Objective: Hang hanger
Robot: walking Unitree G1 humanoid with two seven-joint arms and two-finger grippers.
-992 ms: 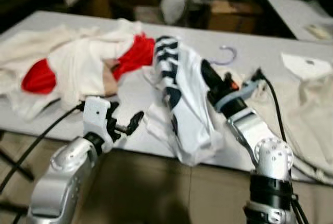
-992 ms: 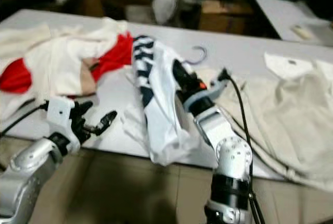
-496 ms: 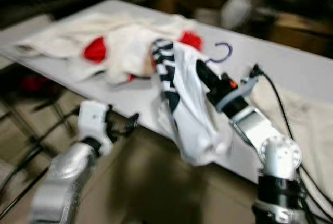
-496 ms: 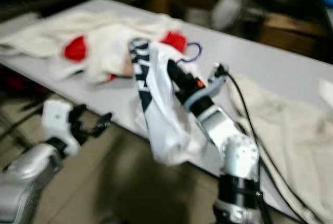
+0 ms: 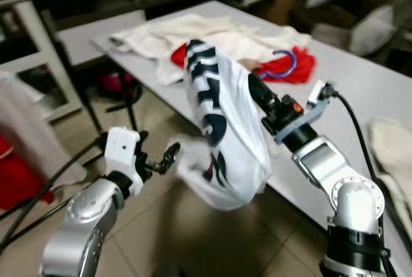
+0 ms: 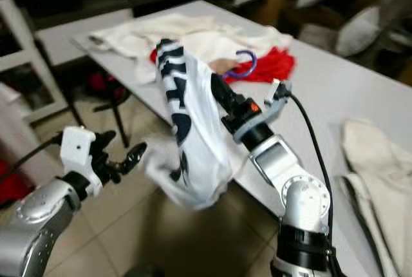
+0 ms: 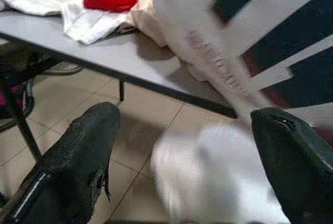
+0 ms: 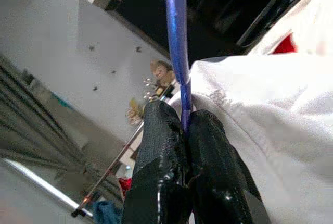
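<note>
With the right pincer clamped on the hanger neck, the shirt should ride level past the worktop edge, left pincer apart.

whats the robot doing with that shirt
The right tool is shut on the neck of a purple hanger, with a white shirt with dark stripes draped on it. The shirt hangs in the air past the edge of the grey table, over the tiled floor. The left tool is open, close to the shirt's lower part but not gripping it. A pile of white and red clothes lies on the table behind. The hanger is not hung anywhere yet.
</note>
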